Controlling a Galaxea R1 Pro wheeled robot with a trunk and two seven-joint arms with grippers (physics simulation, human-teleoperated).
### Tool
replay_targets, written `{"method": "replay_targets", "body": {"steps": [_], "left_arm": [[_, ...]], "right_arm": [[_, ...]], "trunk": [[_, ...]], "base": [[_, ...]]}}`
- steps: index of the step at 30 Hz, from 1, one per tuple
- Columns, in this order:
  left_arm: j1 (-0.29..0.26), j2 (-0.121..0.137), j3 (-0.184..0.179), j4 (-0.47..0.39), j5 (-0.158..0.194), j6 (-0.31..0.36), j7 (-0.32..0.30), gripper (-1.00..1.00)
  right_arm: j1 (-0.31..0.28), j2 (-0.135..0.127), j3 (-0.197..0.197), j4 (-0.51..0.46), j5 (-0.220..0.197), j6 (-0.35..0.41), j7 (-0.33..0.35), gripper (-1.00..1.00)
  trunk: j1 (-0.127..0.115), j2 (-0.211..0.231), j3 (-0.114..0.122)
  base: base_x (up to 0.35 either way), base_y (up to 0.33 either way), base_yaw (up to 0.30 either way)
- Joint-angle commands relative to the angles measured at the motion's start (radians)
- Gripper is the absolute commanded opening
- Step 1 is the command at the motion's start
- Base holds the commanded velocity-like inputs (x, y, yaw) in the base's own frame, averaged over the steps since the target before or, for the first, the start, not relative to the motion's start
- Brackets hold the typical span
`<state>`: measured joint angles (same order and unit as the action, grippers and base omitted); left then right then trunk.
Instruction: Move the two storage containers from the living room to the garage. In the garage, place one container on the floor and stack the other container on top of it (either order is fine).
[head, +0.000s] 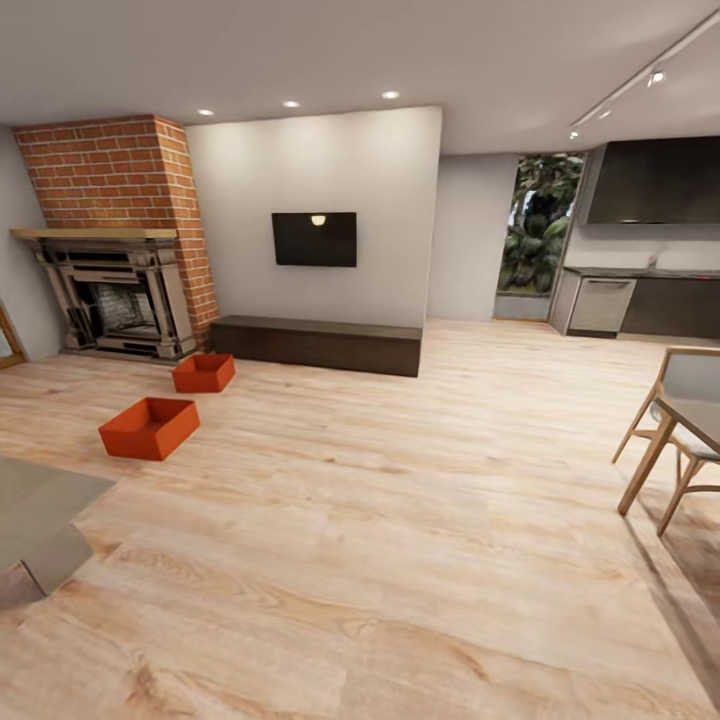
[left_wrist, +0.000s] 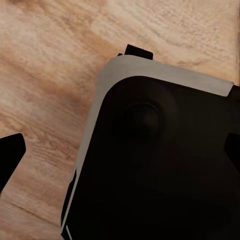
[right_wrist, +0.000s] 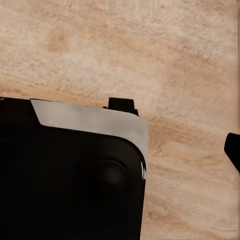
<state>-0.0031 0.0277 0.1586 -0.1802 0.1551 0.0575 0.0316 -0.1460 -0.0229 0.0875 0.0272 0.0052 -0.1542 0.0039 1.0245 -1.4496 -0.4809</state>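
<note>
Containers on the living-room floor, not yet approached.

The near container (head: 149, 427) sits at left of the head view on the wood floor (head: 400, 520); the far container (head: 204, 372) lies just beyond it, before the fireplace (head: 115, 300). I judge this the opening step: the next move calls for driving left toward them, then reaching down. Both wrist views look over the robot's dark base (left_wrist: 160, 165) to planks; the left shows a dark fingertip at each side edge, the right only one clearly, so I cannot tell the right jaws' spread, and nothing appears held.
</note>
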Motion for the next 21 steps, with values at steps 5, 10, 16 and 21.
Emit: {"method": "replay_targets", "body": {"steps": [5, 10, 16, 21], "left_arm": [[0.0, -0.001, -0.001, -0.002, 0.011, 0.005, 0.002, 1.0], [0.0, -0.002, -0.001, -0.002, 0.011, 0.004, 0.002, 1.0], [0.0, -0.002, -0.001, -0.002, 0.011, 0.002, 0.002, 1.0], [0.0, -0.002, -0.001, -0.002, 0.011, 0.002, 0.002, 1.0]], "right_arm": [[-0.001, 0.0, 0.007, 0.003, -0.001, -0.005, 0.001, 1.0], [-0.001, 0.0, 0.008, 0.003, 0.0, -0.005, 0.001, 1.0], [-0.001, 0.0, 0.007, 0.003, 0.0, -0.005, 0.0, 1.0], [-0.001, 0.0, 0.007, 0.003, 0.0, -0.005, 0.001, 1.0]], "trunk": [[0.001, 0.0, -0.001], [0.001, 0.0, -0.001], [0.001, 0.0, -0.001], [0.001, 0.0, -0.001]], "base": [[0.322, 0.0, 0.0], [0.322, 0.0, 0.0], [0.322, 0.0, 0.0], [0.322, 0.0, 0.0]]}}
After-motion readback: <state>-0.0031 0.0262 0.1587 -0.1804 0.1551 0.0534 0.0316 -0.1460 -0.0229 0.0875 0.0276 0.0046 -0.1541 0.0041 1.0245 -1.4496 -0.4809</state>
